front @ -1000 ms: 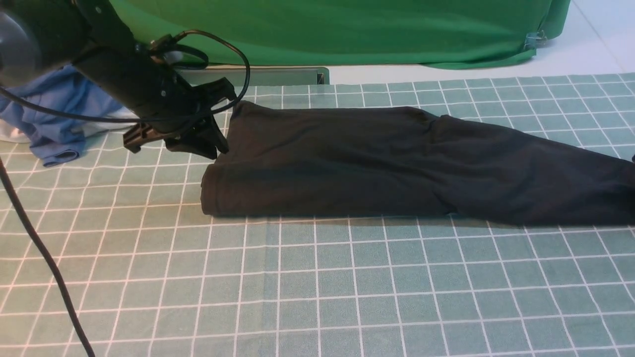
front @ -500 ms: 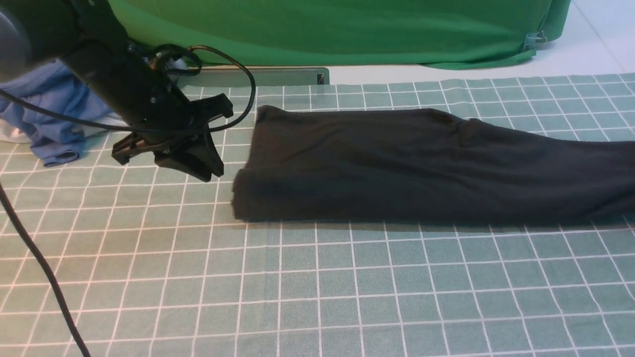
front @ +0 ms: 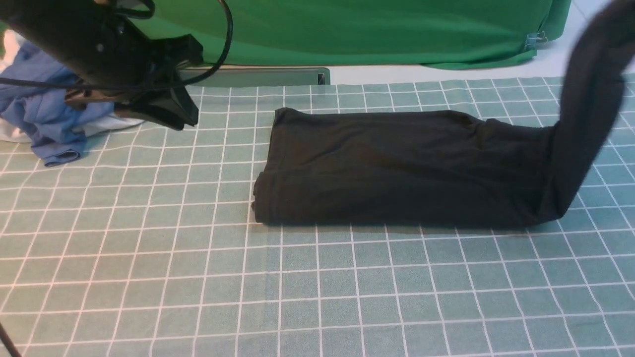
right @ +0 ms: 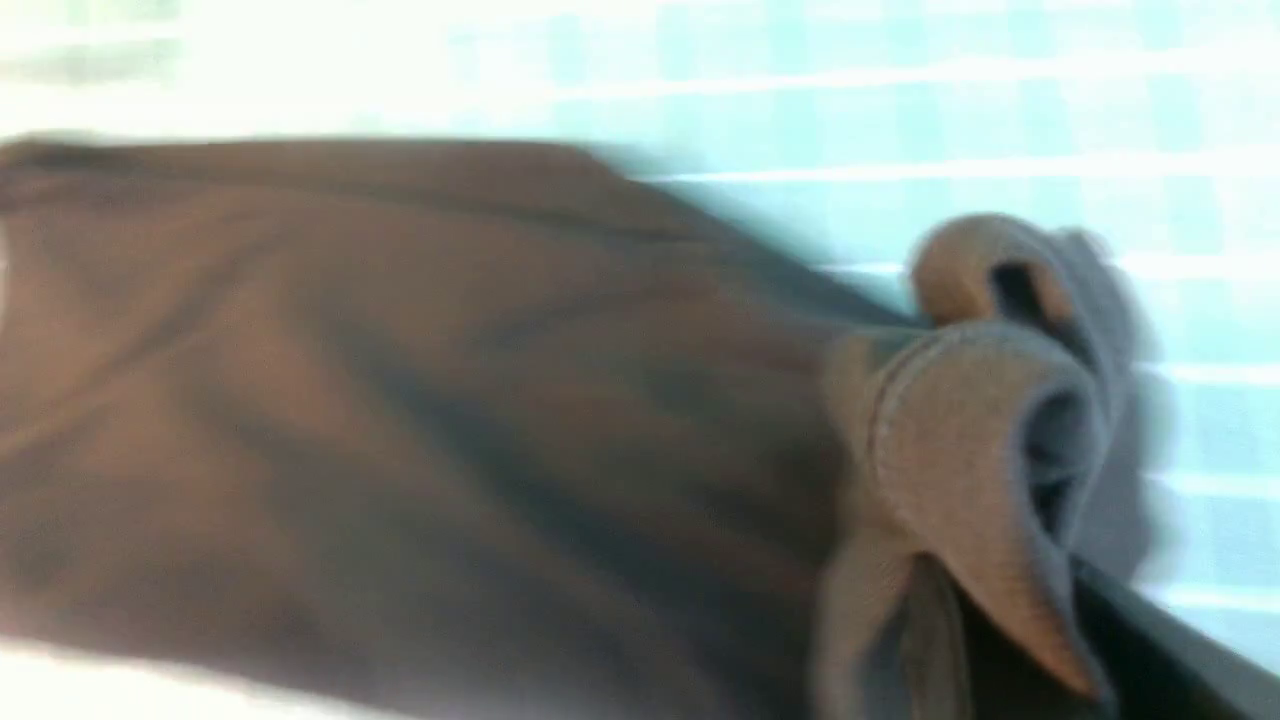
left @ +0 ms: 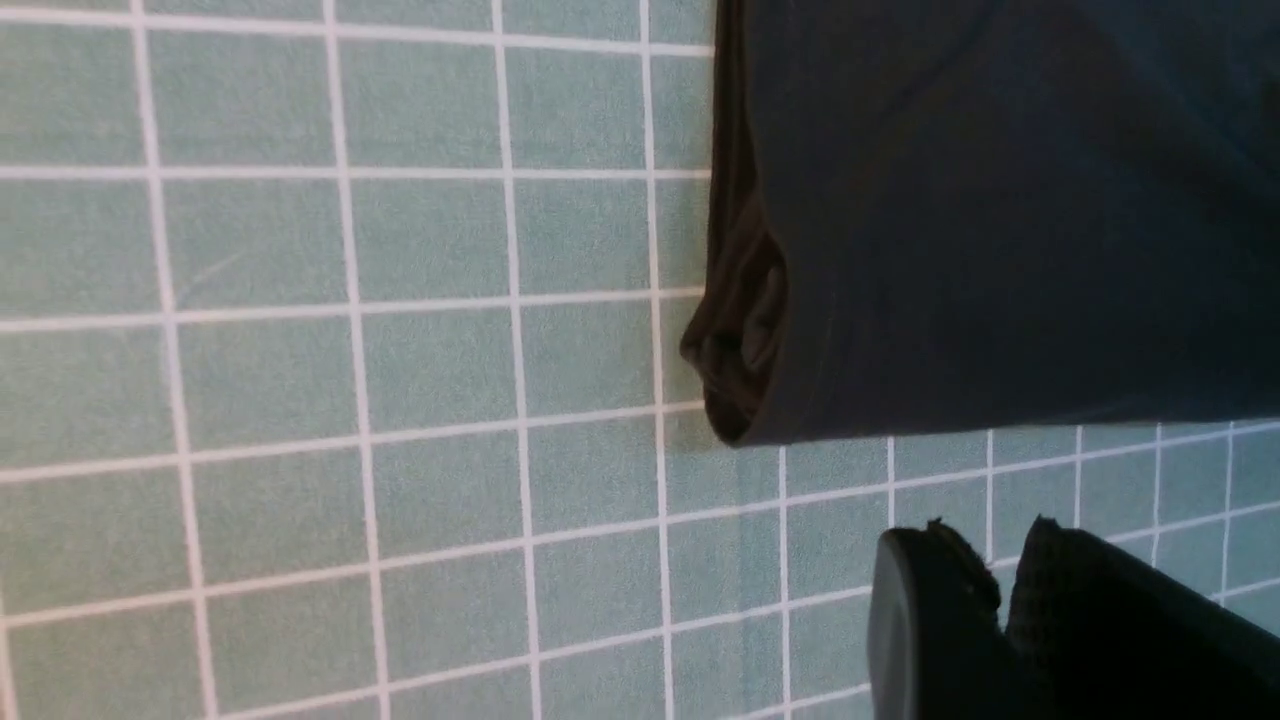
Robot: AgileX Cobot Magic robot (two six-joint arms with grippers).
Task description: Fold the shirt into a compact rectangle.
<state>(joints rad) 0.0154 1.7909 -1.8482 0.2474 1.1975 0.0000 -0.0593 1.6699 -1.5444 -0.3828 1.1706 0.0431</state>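
The shirt [front: 397, 168] lies as a long folded band on the checked cloth [front: 317, 287]. Its rolled end is near the left gripper [left: 1005, 610] but not touching it; those jaws sit together, empty. The right gripper [right: 1120, 650] is clamped on the shirt's other end, bunched and raised above the cloth.

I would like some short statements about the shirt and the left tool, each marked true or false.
1. The right end of the shirt is raised off the checked cloth. True.
2. The left tool grips the shirt. False: it hangs apart from it, holding nothing.
3. The blue clothes lie on the shirt. False: they lie apart, at the far left.
4. The shirt's left part lies flat in a folded band. True.
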